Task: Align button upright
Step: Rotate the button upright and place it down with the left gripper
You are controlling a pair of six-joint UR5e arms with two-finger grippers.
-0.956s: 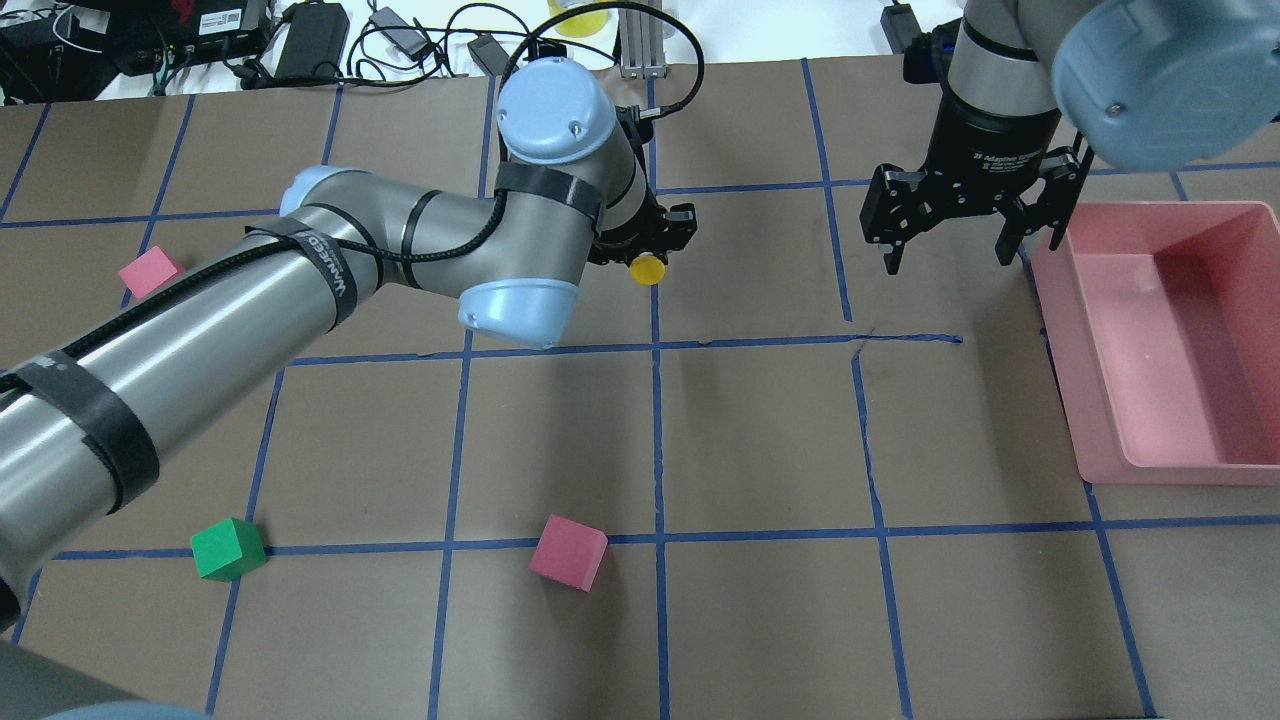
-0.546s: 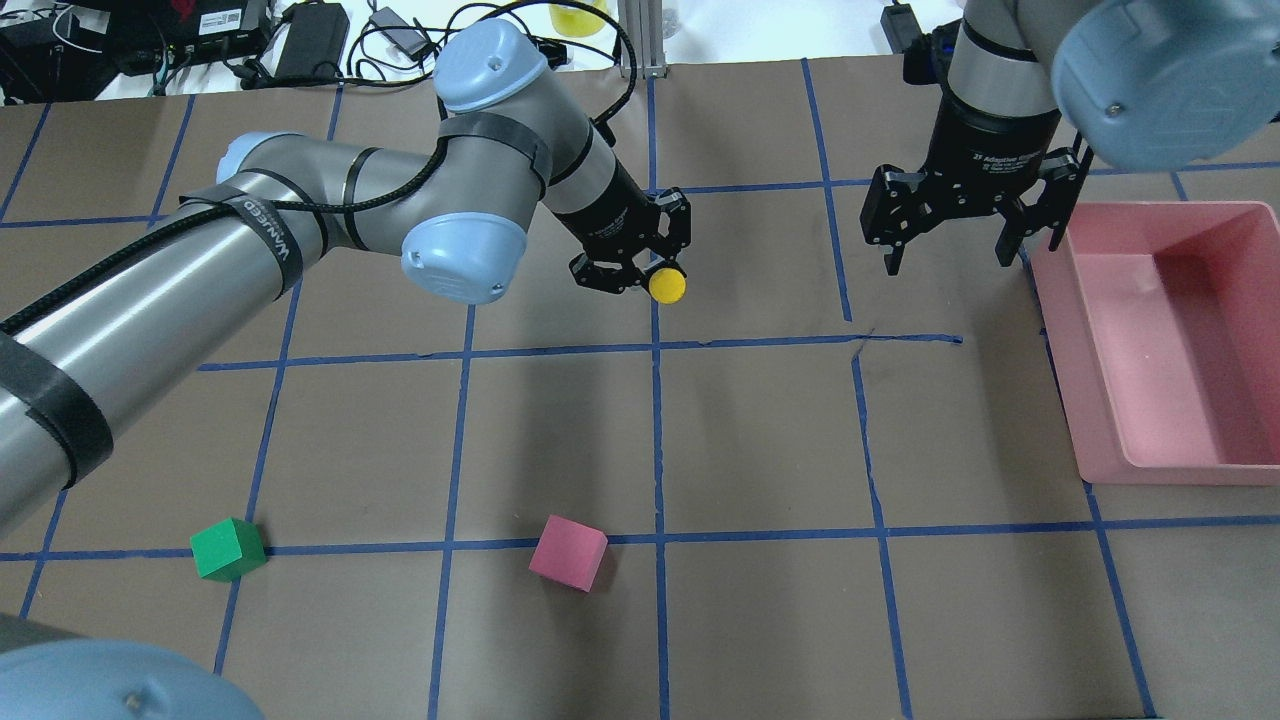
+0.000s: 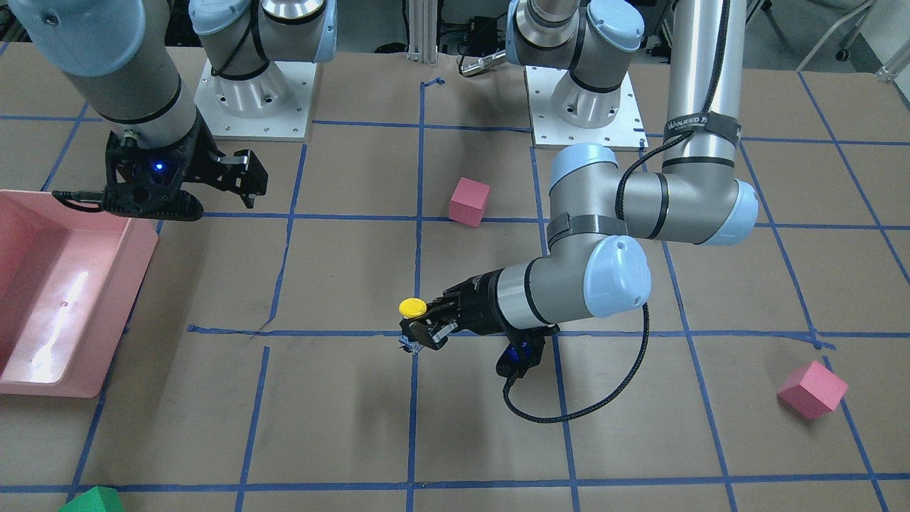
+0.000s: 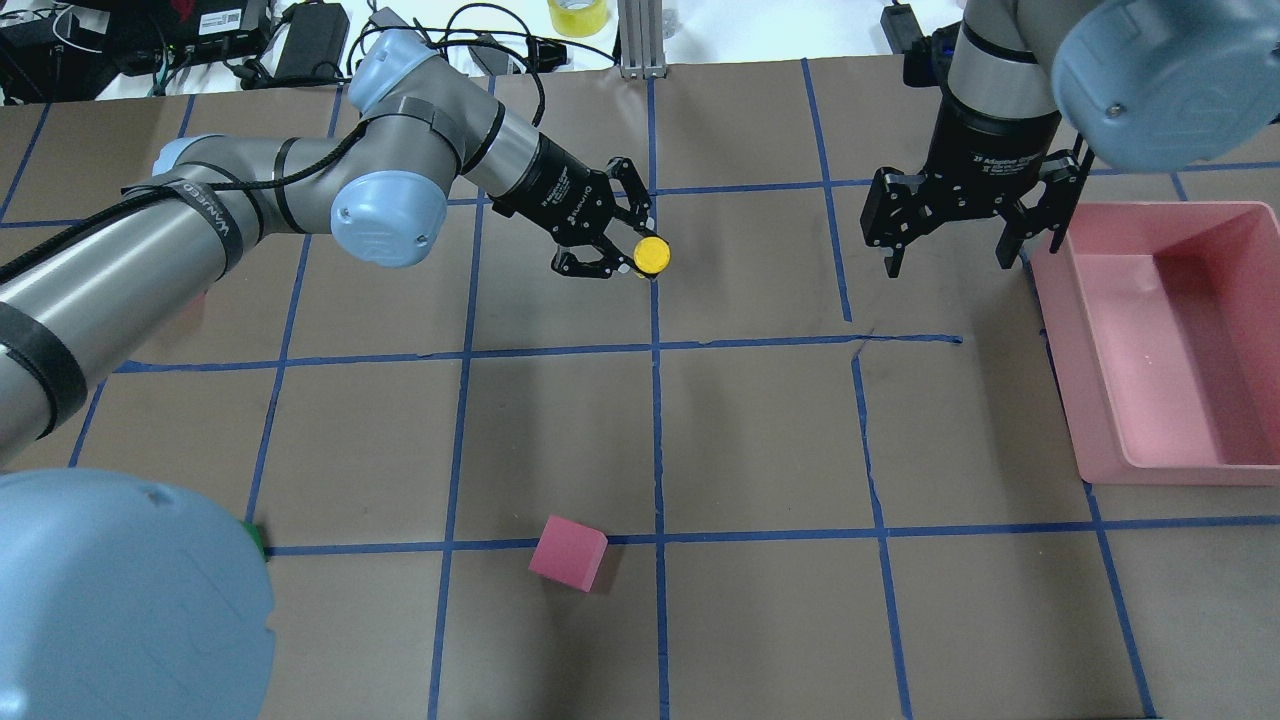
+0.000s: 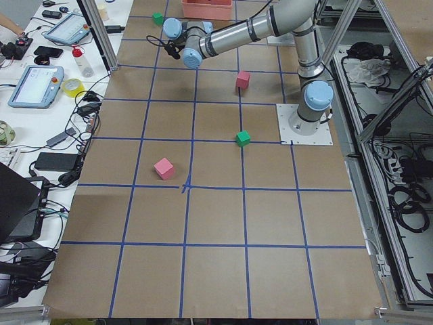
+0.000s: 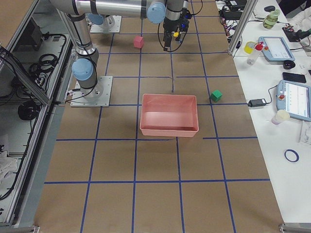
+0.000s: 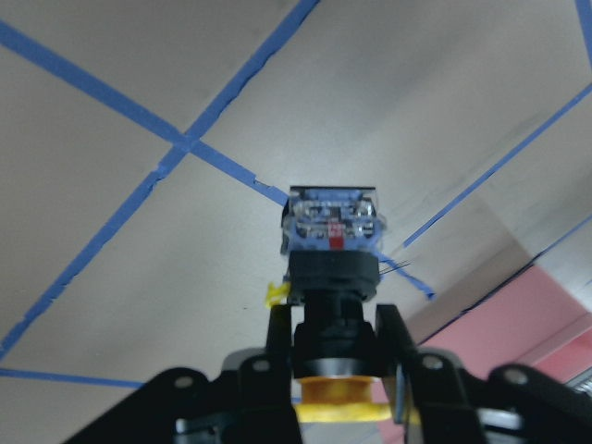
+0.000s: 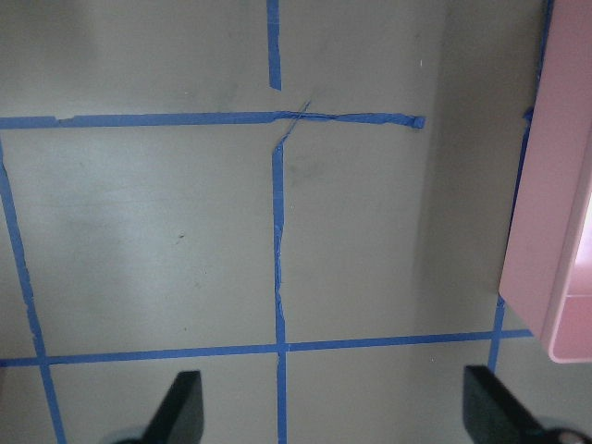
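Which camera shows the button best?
The left wrist view: the button is close up, base, neck and cap clear, in the left pincer. Overhead and front views show mostly its yellow cap; the side views, too small to tell.

Robotics lab — taped-grid table (image 4: 760,440), teach pendants (image 6: 295,101) alongside.

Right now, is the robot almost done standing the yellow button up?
Grabbing is done: the left gripper is shut on the button at its black neck. In hand: it holds the button with yellow cap up, base down. Left: rest it on the table and let go.
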